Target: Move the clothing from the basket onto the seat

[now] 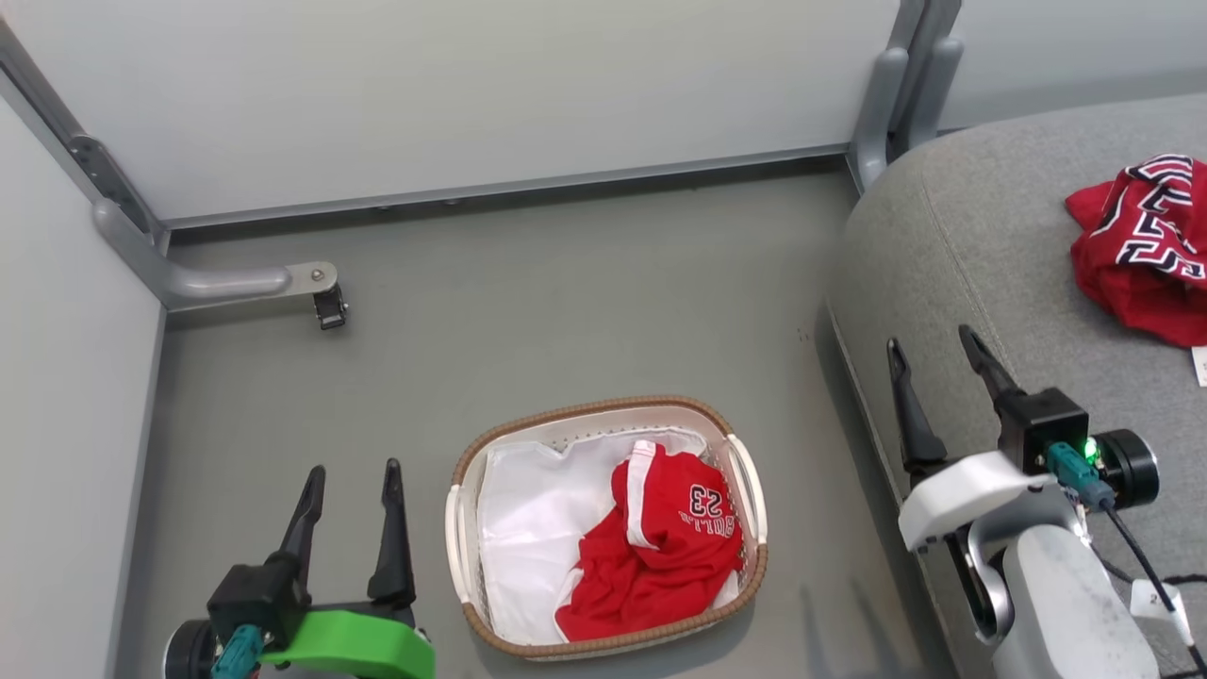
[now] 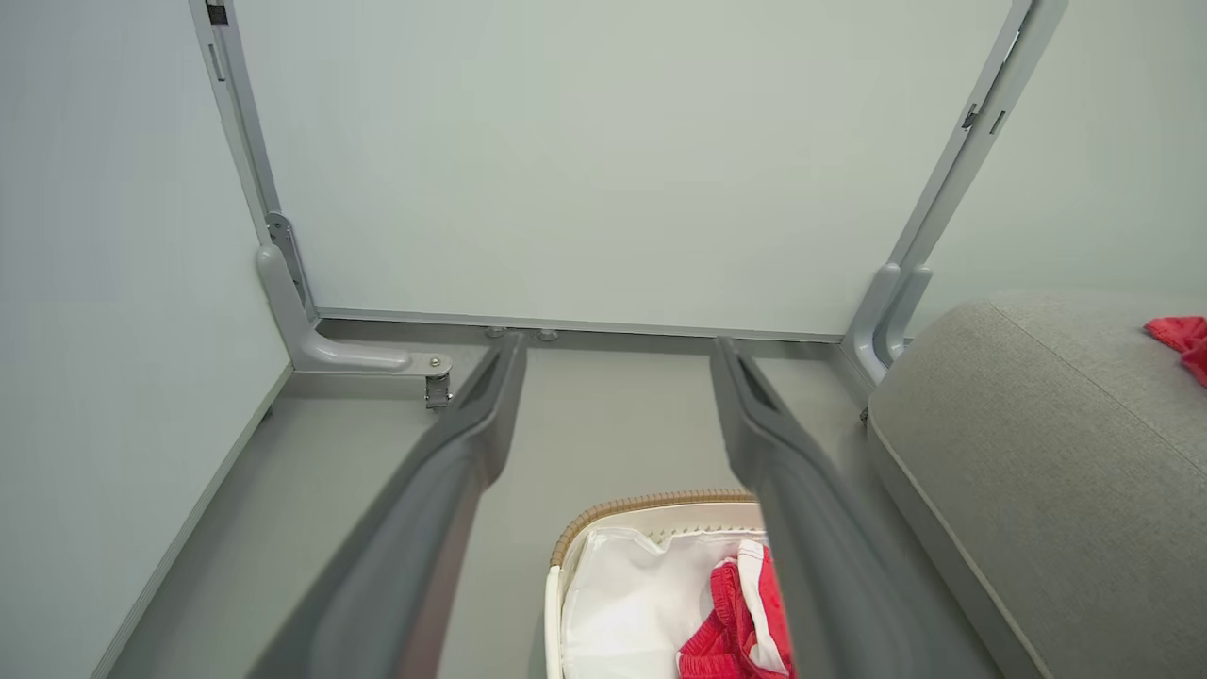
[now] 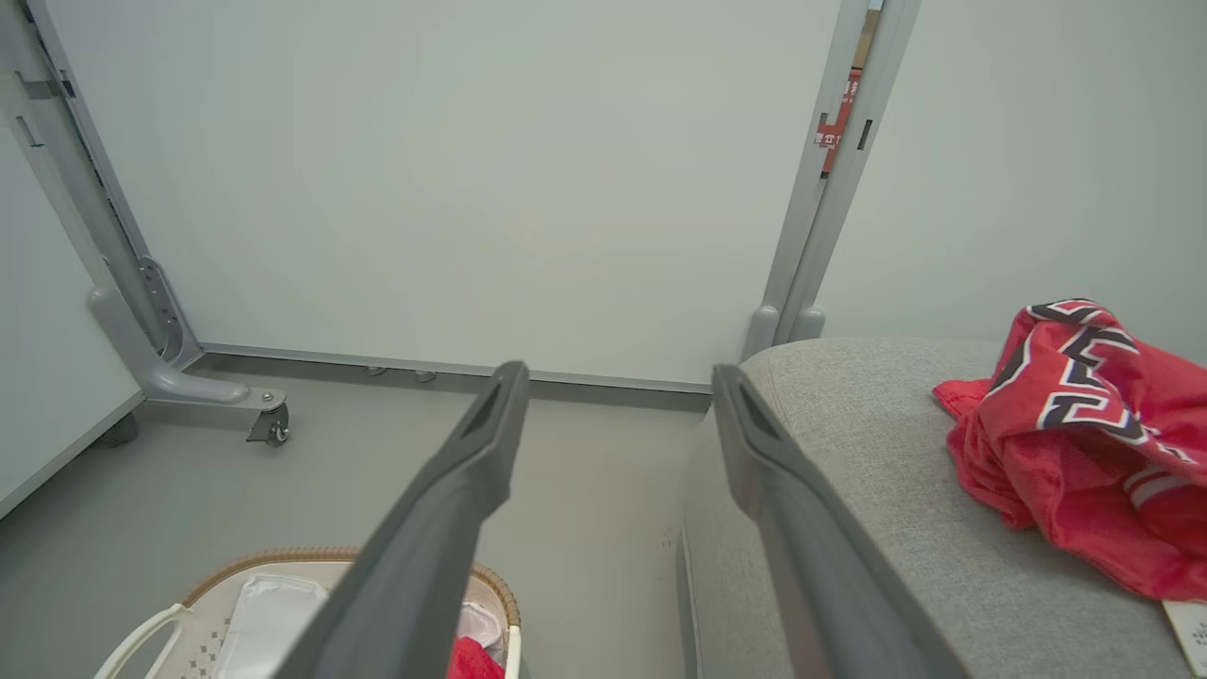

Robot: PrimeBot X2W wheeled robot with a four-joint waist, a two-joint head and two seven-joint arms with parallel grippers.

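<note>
1. Enclosure. Pale partition panels [image 1: 471, 85] close the far and left sides of a grey floor [image 1: 566, 302].

2. Seat. The seat [image 1: 990, 264] occupies the right side of the scene. Its rounded left edge and stitched seam face the open floor.

3. Basket. The basket [image 1: 585, 411] stands on the floor near the centre, left of the seat and apart from it. A white liner sheet [image 1: 528, 528] covers the left part of its interior.

4. Clothing. The numbered red garment [image 1: 660, 556] lies bunched in the right half of the basket, on top of the liner sheet, with the number 23 facing up. The lettered red garment [image 1: 1141, 245] lies crumpled on top of the seat at the far right, black-and-white lettering showing, cut off by the picture edge in the head view.

5. Grippers. The left gripper [image 1: 354, 469] hangs over the floor at the near left, just left of the basket. Its fingers are spread, point toward the far panel, and have nothing between them. The right gripper [image 1: 929, 338] hangs at the near right over the left edge of the seat, well apart from the lettered red garment. Its fingers are likewise spread and empty.

6. Minor items. A caster foot [image 1: 325, 302] sits at the end of the grey support leg at the far left.
</note>
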